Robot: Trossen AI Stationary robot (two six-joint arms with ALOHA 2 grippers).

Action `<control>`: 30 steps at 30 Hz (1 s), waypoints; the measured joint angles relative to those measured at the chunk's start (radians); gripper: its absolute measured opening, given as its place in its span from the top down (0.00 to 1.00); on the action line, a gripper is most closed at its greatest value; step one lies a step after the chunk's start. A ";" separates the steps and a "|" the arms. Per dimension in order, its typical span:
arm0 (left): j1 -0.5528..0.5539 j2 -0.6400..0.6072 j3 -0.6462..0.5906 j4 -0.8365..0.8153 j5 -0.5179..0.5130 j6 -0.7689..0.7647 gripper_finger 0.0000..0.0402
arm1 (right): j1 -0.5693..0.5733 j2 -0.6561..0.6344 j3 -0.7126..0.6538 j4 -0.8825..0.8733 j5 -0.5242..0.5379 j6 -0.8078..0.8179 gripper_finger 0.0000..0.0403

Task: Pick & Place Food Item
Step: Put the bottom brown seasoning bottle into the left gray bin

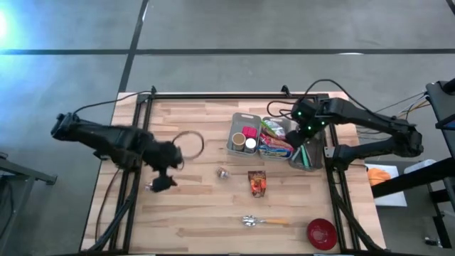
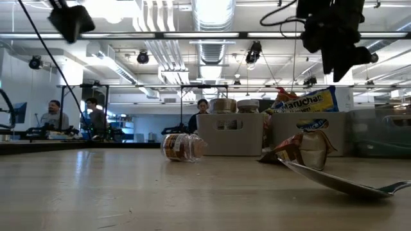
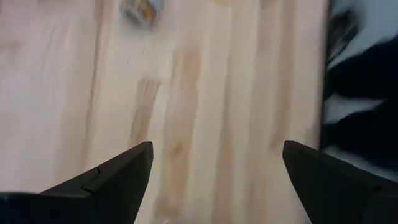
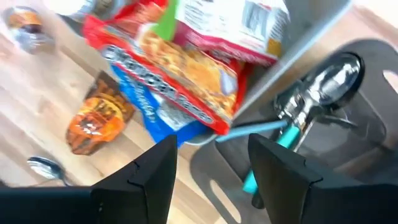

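Observation:
An orange snack packet (image 1: 257,183) lies flat on the wooden table, right of centre, also seen in the right wrist view (image 4: 93,118). A small jar (image 1: 223,173) lies on its side just left of it. My right gripper (image 4: 212,142) hangs open above the bins at the table's far right (image 1: 304,139), with nothing between its fingers. Below it show red and blue snack packets (image 4: 180,68) and a dark bin of utensils (image 4: 311,106). My left gripper (image 3: 217,146) is open over bare wood at the table's left (image 1: 162,181), tipped downward, the jar (image 3: 140,9) beyond it.
A grey bin (image 1: 243,135) holding cans stands beside the packet bin (image 1: 277,139) and the dark utensil bin (image 1: 306,153). A spoon (image 1: 263,222) and a red bowl (image 1: 321,232) lie near the front edge. The thin ring (image 1: 188,144) by the left arm is its own cable.

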 joint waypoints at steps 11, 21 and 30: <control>-0.321 0.002 -0.183 -0.050 -0.077 -0.106 0.10 | 0.052 0.001 0.052 0.027 0.027 0.004 0.51; -0.458 0.002 -0.359 -0.033 -0.032 -0.358 0.10 | 0.093 0.002 0.018 0.055 0.027 0.007 0.51; -0.476 0.002 -0.489 0.028 -0.039 -0.405 0.10 | 0.128 0.002 0.005 0.091 0.026 0.039 0.51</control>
